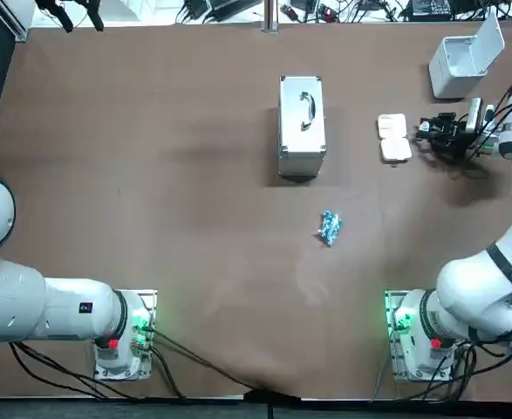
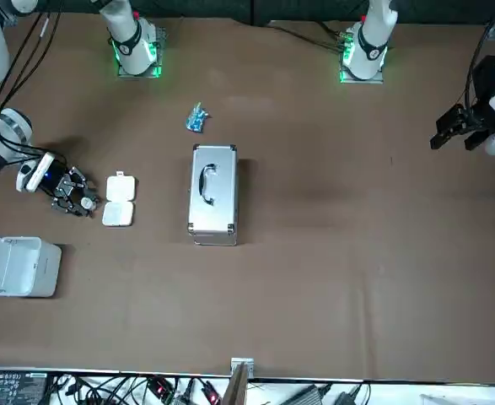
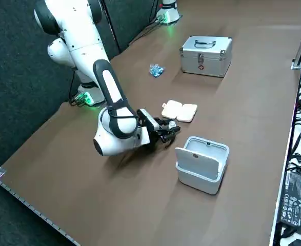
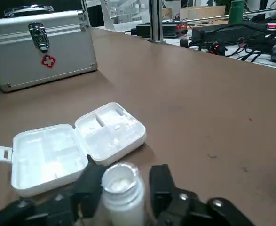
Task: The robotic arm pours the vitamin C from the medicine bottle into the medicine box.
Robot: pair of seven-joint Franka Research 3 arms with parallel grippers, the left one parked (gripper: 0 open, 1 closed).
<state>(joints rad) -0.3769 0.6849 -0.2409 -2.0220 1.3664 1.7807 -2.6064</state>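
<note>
Patience helps: right gripper (image 4: 126, 179), seemingly open around the medicine bottle (image 4: 122, 197) beside the medicine box (image 4: 58, 150), should draw back slowly.

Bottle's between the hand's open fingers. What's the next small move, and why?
Probably draw the right hand back, leaving the medicine bottle standing beside the open medicine box. It stands upright on the desk between the right hand's open fingers, mouth uncapped, just short of the box's compartments.

- I count one medicine bottle (image 4: 122, 188)
- one medicine box (image 1: 394, 138)
- one silver case (image 1: 302, 127)
- one blue packet (image 1: 330, 228)
- one white bin (image 1: 463, 61)
- one right gripper (image 1: 426, 133), near the desk's (image 1: 151, 175) right edge
</note>
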